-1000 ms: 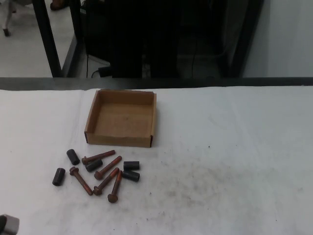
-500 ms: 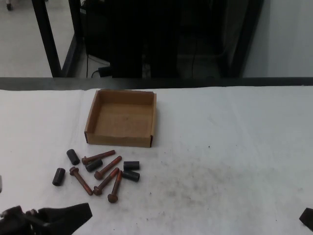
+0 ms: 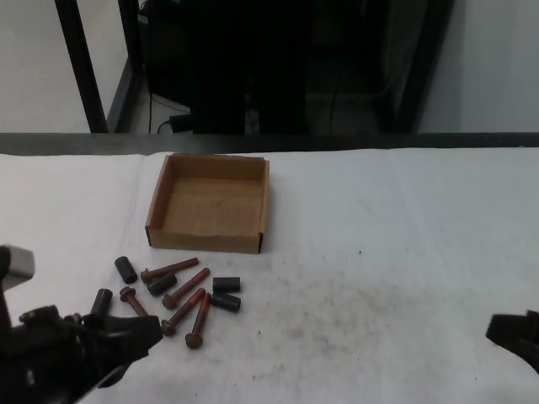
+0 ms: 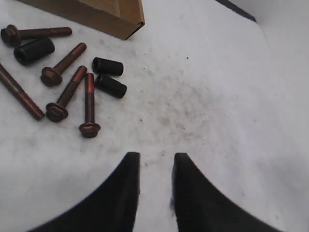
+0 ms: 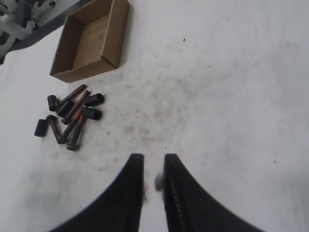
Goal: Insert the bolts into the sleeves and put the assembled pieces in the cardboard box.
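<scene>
Several copper-coloured bolts [image 3: 185,290] and black sleeves [image 3: 226,285] lie loose on the white bench, just in front of the open cardboard box [image 3: 205,238], which holds nothing. From the left wrist, the bolts [image 4: 90,104] and three sleeves [image 4: 107,66] are ahead of my left gripper [image 4: 155,157], whose fingers stand close together with nothing between them. In the high view this gripper [image 3: 139,332] is at the near left, beside the pile. My right gripper [image 5: 153,157], also narrow and holding nothing, hangs at the near right [image 3: 509,332], far from the pile [image 5: 72,118] and the box [image 5: 120,36].
The bench is covered in white cloth with a grey smudged patch [image 3: 337,303] in the middle. A dark rail [image 3: 337,141] and black frame posts run along the far edge. There is free room right of the box and the pile.
Both arms have come up from the near edge in the high view. The left one now overlaps the nearest bolt and sleeve; the right one shows at the near right corner. Parts and box unmoved.
</scene>
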